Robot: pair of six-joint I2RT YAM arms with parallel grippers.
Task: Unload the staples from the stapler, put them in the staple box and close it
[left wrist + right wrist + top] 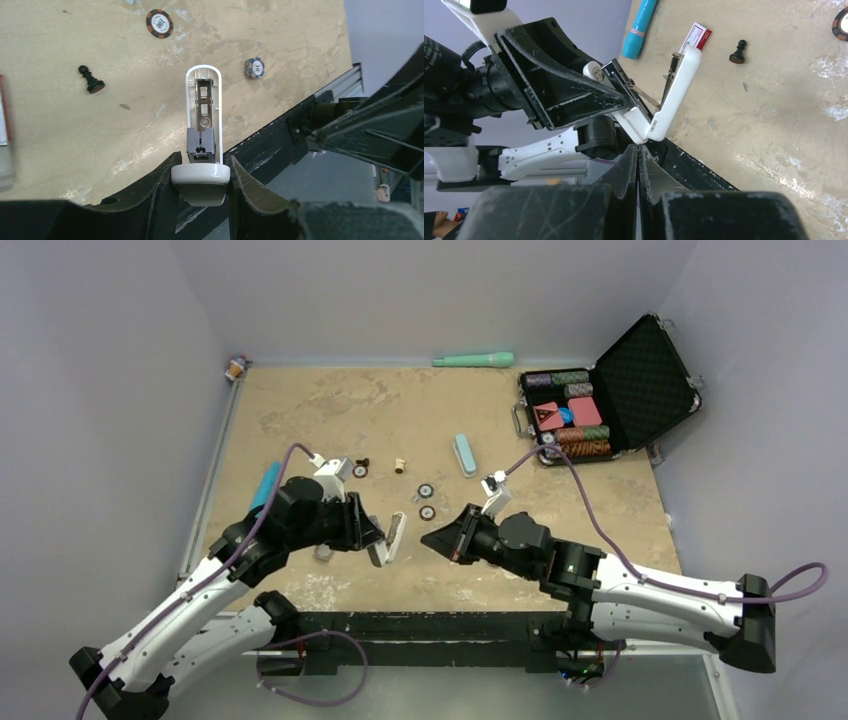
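Observation:
My left gripper is shut on the white stapler and holds it above the front half of the table. In the left wrist view the jaws clamp its rounded end, and the white shell lies open with the metal staple channel showing. A separate pale-blue stapler lies alone on the table. My right gripper is shut and empty. Its tips sit near the white stapler's hinged end.
An open black case of poker chips stands at the back right. A mint-green stick lies at the far edge. A brighter blue tube lies left. Three chips, a black pawn and a red-white box are scattered mid-table.

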